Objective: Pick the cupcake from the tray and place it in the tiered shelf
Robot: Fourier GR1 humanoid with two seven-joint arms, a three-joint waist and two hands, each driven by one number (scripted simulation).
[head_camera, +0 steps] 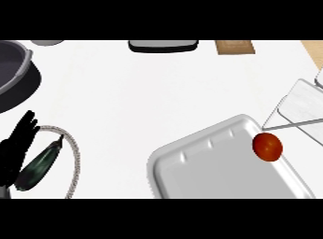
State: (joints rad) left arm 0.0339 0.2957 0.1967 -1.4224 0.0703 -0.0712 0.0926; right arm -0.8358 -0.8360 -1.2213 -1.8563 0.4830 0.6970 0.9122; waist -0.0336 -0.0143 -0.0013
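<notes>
Cupcake (268, 146) sits on the tray's (213, 172) right rim — well apart from the open-fingered left hand (16, 140).

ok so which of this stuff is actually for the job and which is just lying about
For the job:
- red cupcake
- white tray under it
- tiered shelf, right

Lying about:
- dark pot, upper left
- basket with a dark green vegetable, beside the left hand
- black-rimmed item at the top edge

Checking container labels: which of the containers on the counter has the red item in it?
The white tray at lower right: a round red item sits at its right rim. The dark pot at upper left shows nothing inside, and the basket holds a dark green vegetable.
</notes>
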